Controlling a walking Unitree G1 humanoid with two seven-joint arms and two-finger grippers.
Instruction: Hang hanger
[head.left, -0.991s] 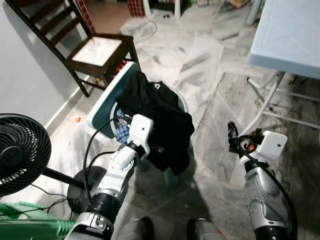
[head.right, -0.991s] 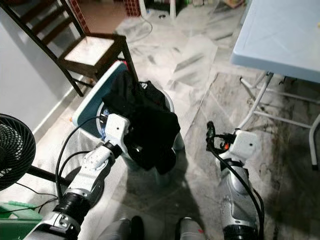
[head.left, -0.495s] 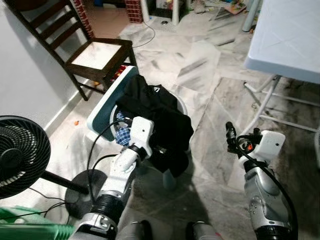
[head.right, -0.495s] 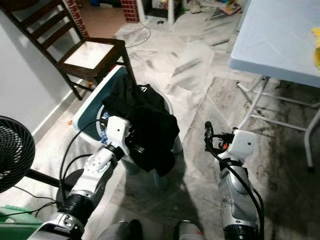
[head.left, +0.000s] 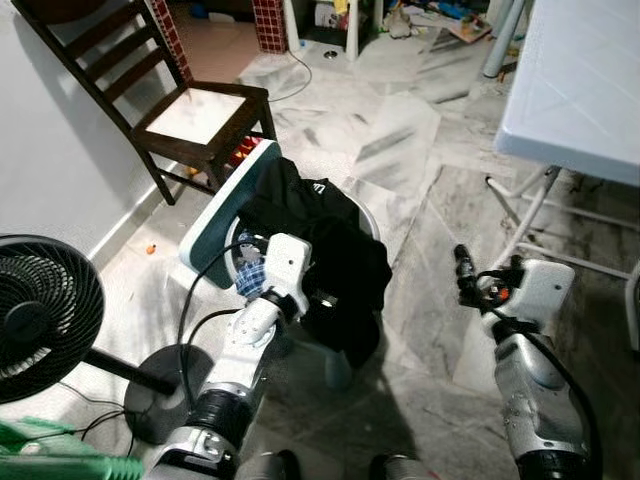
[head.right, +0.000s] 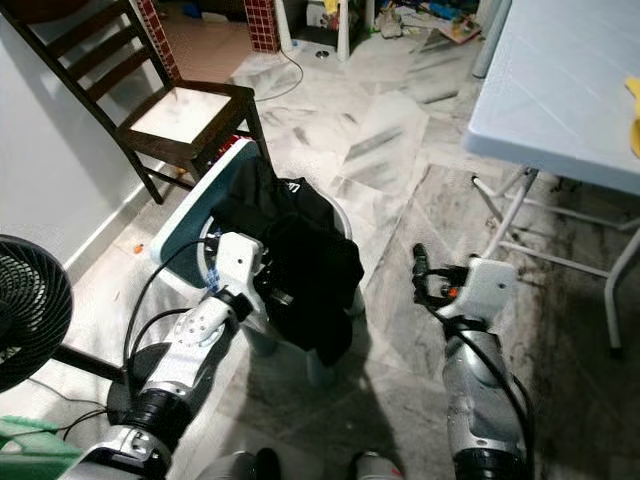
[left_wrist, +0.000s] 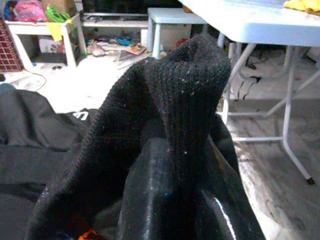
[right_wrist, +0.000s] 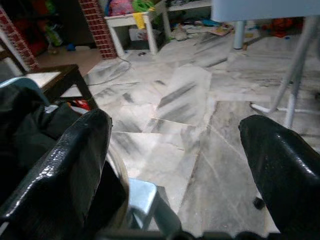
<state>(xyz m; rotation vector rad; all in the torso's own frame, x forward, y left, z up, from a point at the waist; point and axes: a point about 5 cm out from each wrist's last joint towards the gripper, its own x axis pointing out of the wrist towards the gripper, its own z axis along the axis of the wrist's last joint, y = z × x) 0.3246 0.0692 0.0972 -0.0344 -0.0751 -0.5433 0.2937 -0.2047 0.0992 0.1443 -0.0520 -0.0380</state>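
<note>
On the marble floor (head.left: 400, 130), the left gripper (left_wrist: 170, 200) has its jaws clenched on black clothing (head.left: 330, 240) over a basket (head.left: 225, 215), while the right gripper (right_wrist: 180, 165) hangs released.

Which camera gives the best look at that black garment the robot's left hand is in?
The left eye view: the black garment shows whole, draped over a basket, with the left gripper in it. The left wrist view shows bunched knit fabric close up.

There is one basket (head.left: 205, 235) heaped with black clothes (head.left: 330, 235), one dark chair (head.left: 200, 105), one fan (head.left: 45, 315) and one pale table (head.left: 580, 90). Two grippers show, the left gripper (head.left: 325, 300) and the right gripper (head.left: 465, 275).
</note>
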